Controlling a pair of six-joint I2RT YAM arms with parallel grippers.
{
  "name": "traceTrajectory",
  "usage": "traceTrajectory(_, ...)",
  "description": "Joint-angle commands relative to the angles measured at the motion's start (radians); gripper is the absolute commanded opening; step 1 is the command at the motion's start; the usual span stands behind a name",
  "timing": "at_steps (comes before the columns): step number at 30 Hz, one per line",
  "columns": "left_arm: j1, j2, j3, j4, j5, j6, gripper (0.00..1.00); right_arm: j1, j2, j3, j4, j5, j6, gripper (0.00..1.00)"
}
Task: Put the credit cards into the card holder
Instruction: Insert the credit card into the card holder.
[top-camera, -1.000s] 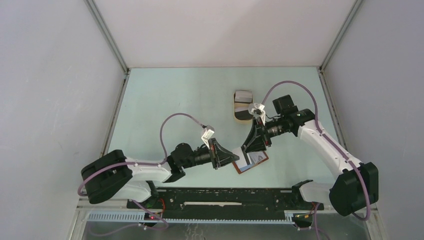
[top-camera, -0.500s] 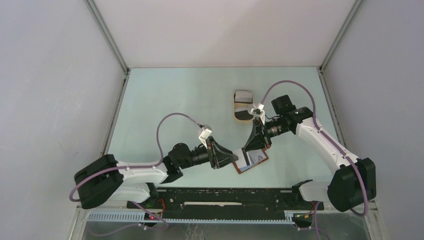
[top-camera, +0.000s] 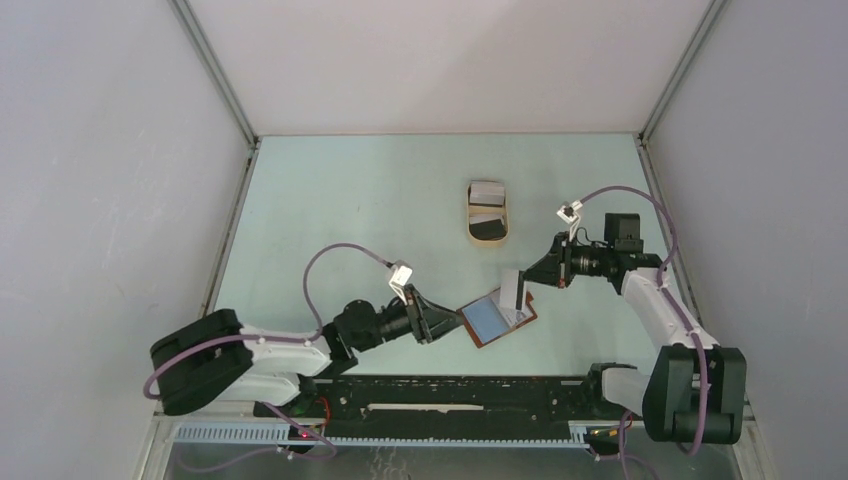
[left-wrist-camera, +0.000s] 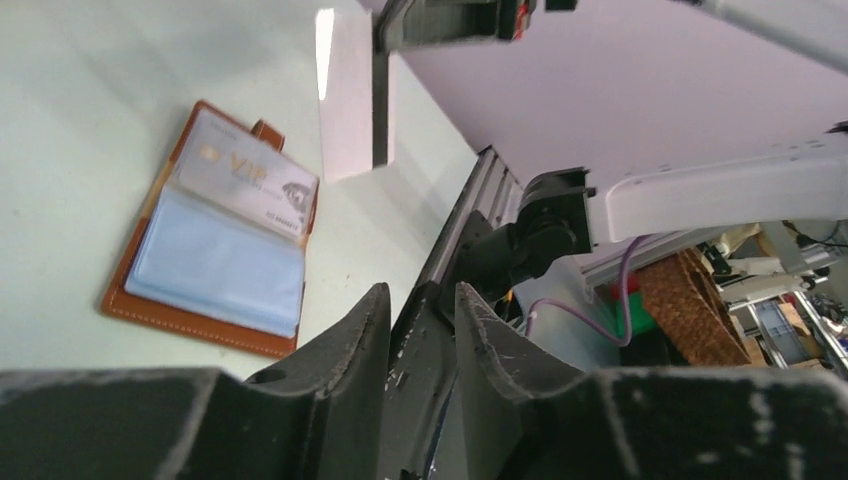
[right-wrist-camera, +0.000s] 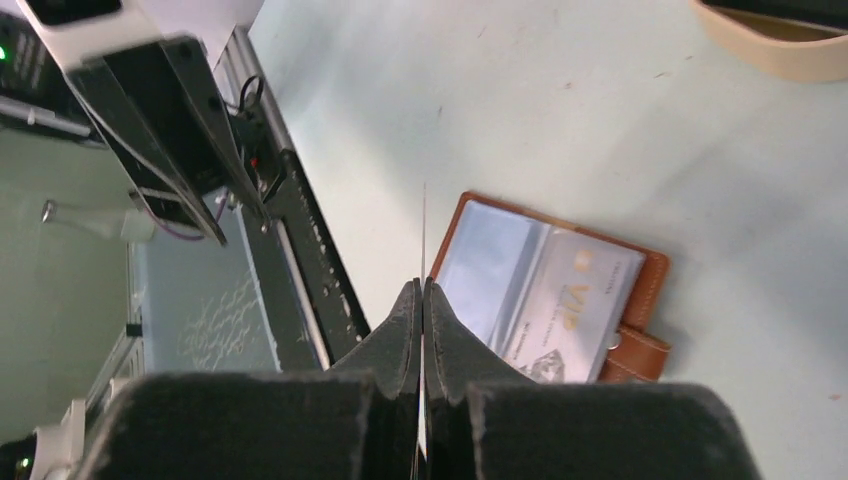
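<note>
The card holder (top-camera: 497, 320) lies open on the table, brown with clear pale blue sleeves; a pale "VIP" card (right-wrist-camera: 575, 300) sits in one sleeve. My right gripper (top-camera: 528, 285) is shut on a white credit card (top-camera: 513, 291), held upright just above the holder's right edge; the card shows edge-on in the right wrist view (right-wrist-camera: 423, 225) and flat in the left wrist view (left-wrist-camera: 346, 95). My left gripper (top-camera: 455, 320) is open and empty, just left of the holder (left-wrist-camera: 215, 240), not touching it. More cards (top-camera: 487, 210) lie in the tan tray.
The tan oval tray (top-camera: 467, 213) stands behind the holder at mid-table, also at the top right of the right wrist view (right-wrist-camera: 780, 50). The black rail (top-camera: 450, 395) runs along the near edge. Grey walls enclose the table on three sides.
My right arm has pulled back to the right and down, holding the white card. My left gripper has drawn back slightly left.
</note>
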Motion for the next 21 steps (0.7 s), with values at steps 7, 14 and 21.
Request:
traceTrajectory(7, -0.079, 0.332, 0.202, 0.038, -0.096, 0.008, 0.28, -0.069, 0.257, 0.201, -0.297, 0.053, -0.319, 0.0)
traceTrajectory(14, -0.12, 0.426, 0.327, -0.175, -0.217, 0.06, 0.12, -0.042, 0.407, 0.251, -0.369, 0.048, -0.382, 0.0)
traceTrajectory(21, -0.128, 0.499, 0.373, -0.266, -0.281, 0.027, 0.06, -0.002, 0.488, 0.283, -0.364, 0.067, -0.372, 0.0)
